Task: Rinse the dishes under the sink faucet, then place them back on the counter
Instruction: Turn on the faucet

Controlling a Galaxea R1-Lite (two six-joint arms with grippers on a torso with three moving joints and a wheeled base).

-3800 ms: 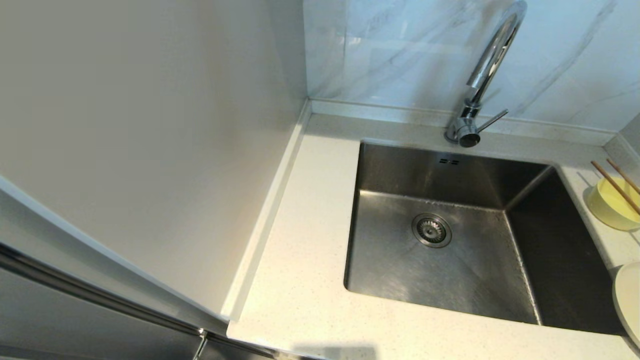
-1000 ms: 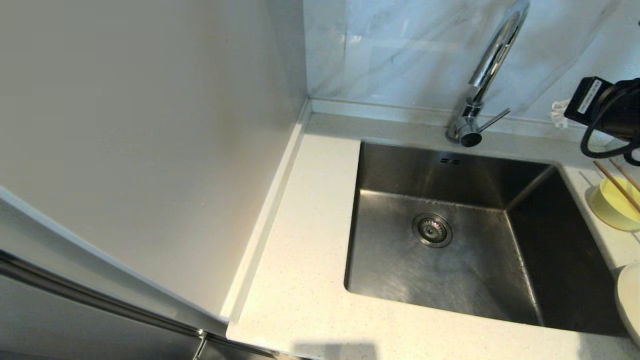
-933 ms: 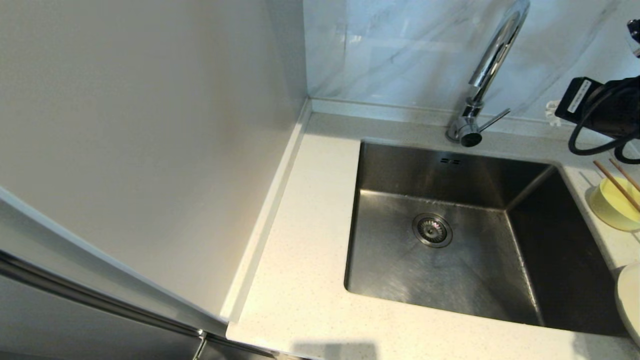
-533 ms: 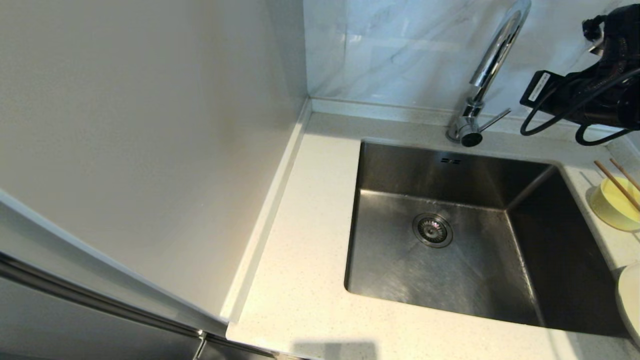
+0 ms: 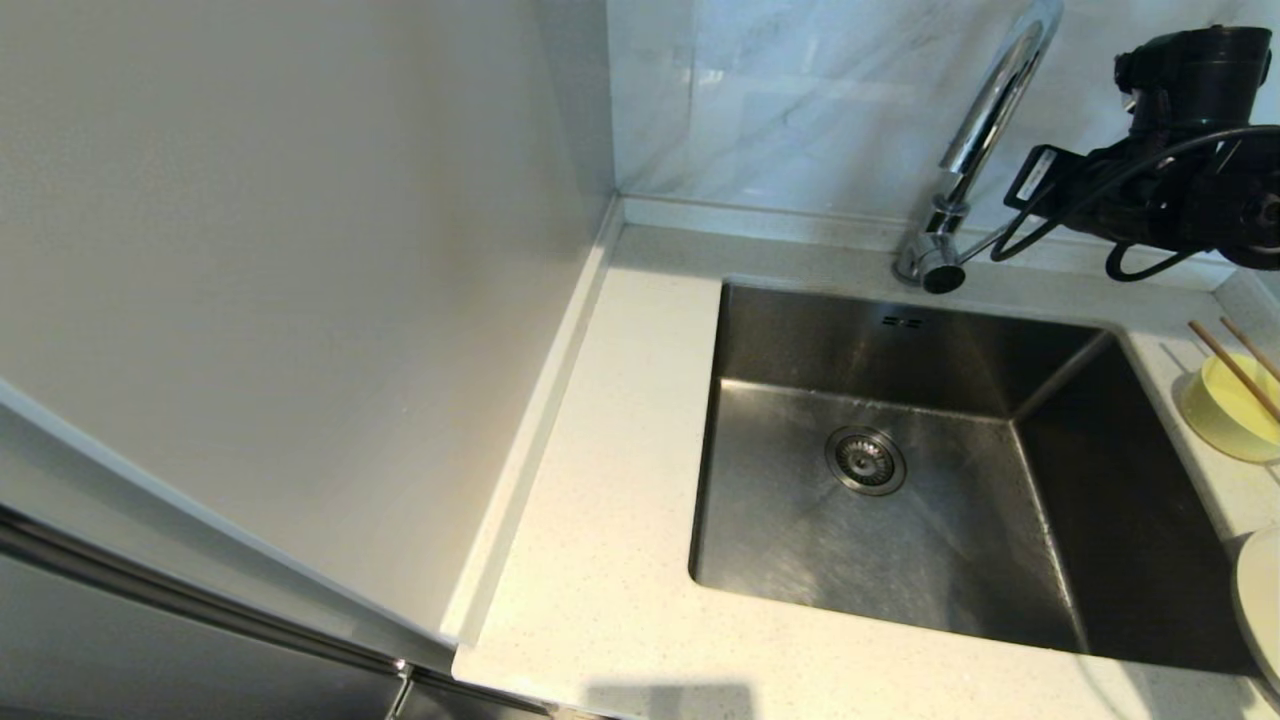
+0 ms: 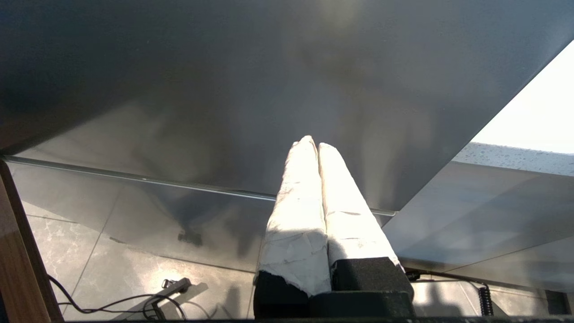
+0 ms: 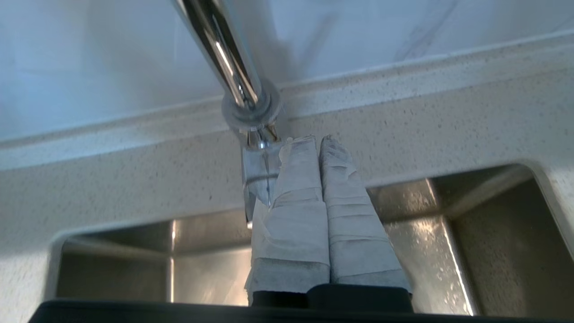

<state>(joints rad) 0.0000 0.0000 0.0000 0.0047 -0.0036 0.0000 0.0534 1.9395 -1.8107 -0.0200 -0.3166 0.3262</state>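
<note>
The sink (image 5: 900,480) is a square basin of brushed steel with a round strainer (image 5: 865,461) in its floor and two small slots high on the back wall. Behind it rises the faucet (image 5: 985,120), a shiny chrome gooseneck with a thin straight lever (image 5: 985,243) at its round base. The table (image 5: 610,520) around them is off-white, finely speckled stone with a raised rim at the back.

At the right edge of the head view the pastel-yellow bowl (image 5: 1232,408) sits on the table with the brown chopsticks (image 5: 1235,370) laid across it, and a sliver of the cream plate (image 5: 1260,610) lies nearer me.

Only my right wrist view shows my right pincer's two cloth-wrapped fingers, pressed together, tips just beside the faucet's base. From the head, that arm reaches in level from the right, above the table's back rim.

My left pincer (image 6: 313,142), seen only by its own camera, has its fingers together too, parked low before a grey panel (image 6: 224,89).
</note>
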